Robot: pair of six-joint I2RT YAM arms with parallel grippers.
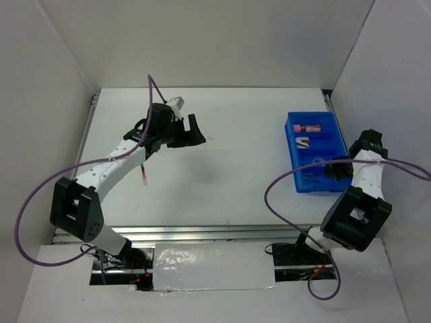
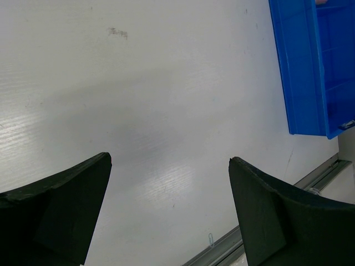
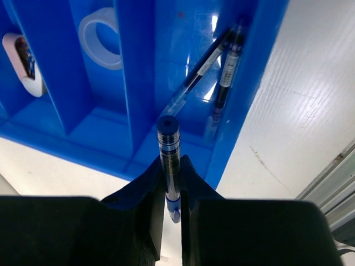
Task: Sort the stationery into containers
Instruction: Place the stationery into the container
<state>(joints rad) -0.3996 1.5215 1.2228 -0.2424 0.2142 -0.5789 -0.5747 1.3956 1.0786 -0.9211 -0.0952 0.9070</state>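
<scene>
The blue bin [image 1: 313, 180] stands at the right of the table. It holds a pink marker [image 1: 311, 127] in its far compartment. In the right wrist view the bin [image 3: 61, 83] holds a clear tape ring [image 3: 102, 36] and two dark-blue pens [image 3: 221, 62]. My right gripper [image 3: 171, 166] is shut on another dark-blue pen [image 3: 168, 143], held upright over the bin's near end; the gripper also shows in the top view [image 1: 330, 169]. My left gripper [image 1: 190, 130] is open and empty above the left-centre of the table, and its fingers stand wide apart in the left wrist view [image 2: 169, 159]. A thin red pen [image 1: 144, 173] lies on the table beneath the left arm.
A small white-rimmed item [image 3: 22, 61] lies in the compartment beside the tape ring. A paper clip [image 2: 211, 239] lies near the table's metal rail. The left wrist view shows the bin's wall [image 2: 302, 66] at the upper right. White walls enclose the table.
</scene>
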